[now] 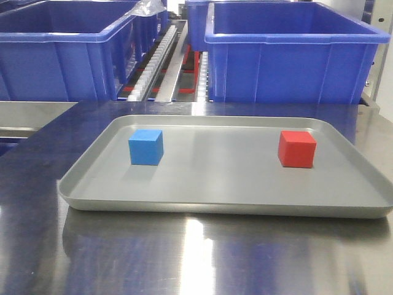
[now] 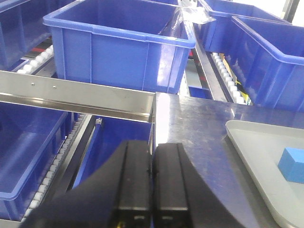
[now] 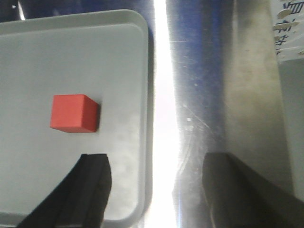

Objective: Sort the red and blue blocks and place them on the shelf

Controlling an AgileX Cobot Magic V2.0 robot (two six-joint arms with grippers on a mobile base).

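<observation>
Left gripper (image 2: 152, 152): fingers pressed together, empty, left of the tray (image 1: 215, 206).
Right gripper (image 3: 156, 175): spread wide, empty, straddling the tray's right rim.
Red block (image 3: 73, 113): on the tray, just ahead-left of the right gripper.
Blue block (image 1: 146, 147): tray's left side, well apart from red.
Shelf (image 2: 76, 97): behind, carrying bins (image 1: 288, 55).
Risk: descending here, a finger likely catches the rim and shoves the tray.

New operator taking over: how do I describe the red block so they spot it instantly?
In front of the big dark-blue bins, a shallow grey tray lies on the steel table. Two small cubes sit on it, well apart; the red block is toward the right end in the front view. Only its colour separates it from the blue block.
</observation>
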